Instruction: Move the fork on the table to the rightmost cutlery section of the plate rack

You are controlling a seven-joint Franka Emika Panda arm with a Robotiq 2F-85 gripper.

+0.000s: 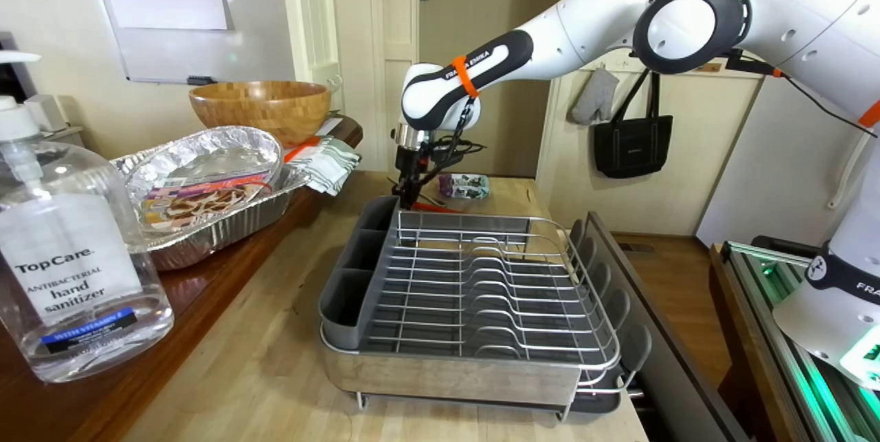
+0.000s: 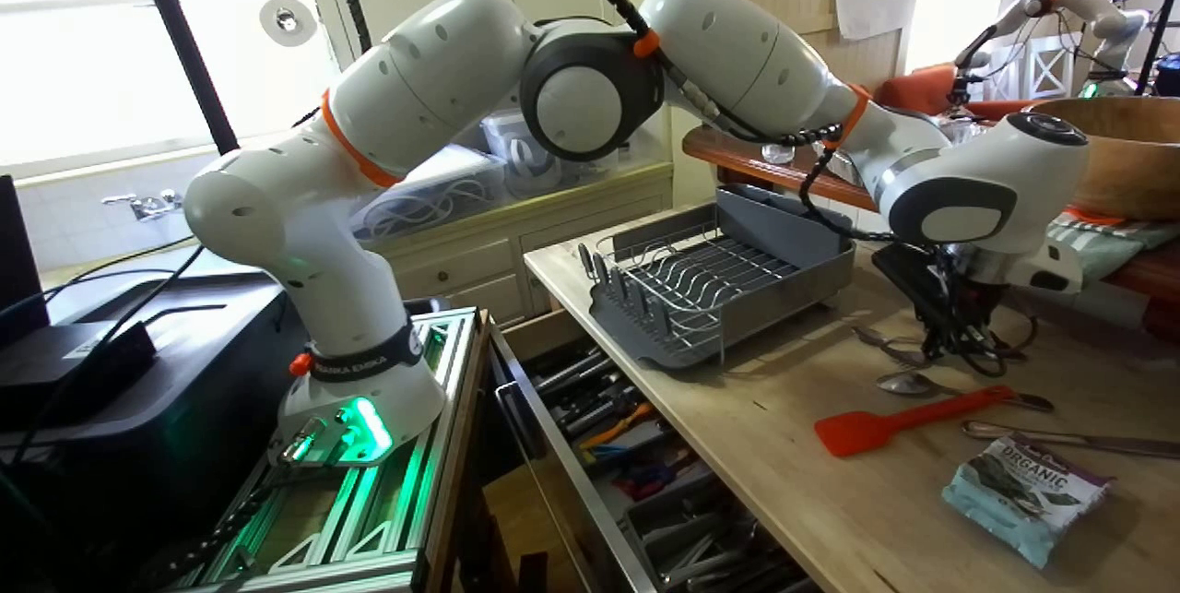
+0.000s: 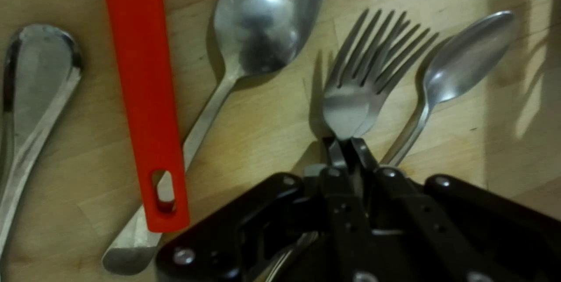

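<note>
In the wrist view, two forks (image 3: 346, 108) overlap, heads nested and tines pointing away from me. My gripper (image 3: 345, 144) has its fingertips close together around their necks; the handles are mostly hidden behind the fingers. A shadow lies beside the fork heads on the table (image 3: 245, 141). The gripper also shows low over the table in both exterior views (image 1: 407, 198) (image 2: 940, 349), where the forks are hard to make out. The silver plate rack (image 1: 454, 373) stands nearby, also seen here (image 2: 788, 298). Its grey cutlery holder (image 1: 344, 335) has three sections along one side.
A red spatula (image 3: 144, 76), a large spoon (image 3: 267, 14), a smaller spoon (image 3: 469, 62) and another utensil handle (image 3: 39, 62) lie around the forks. A snack packet (image 2: 1023, 492) lies nearby. An open drawer (image 2: 576, 464) is below the table edge. A foil tray (image 1: 213, 236) sits on the raised ledge.
</note>
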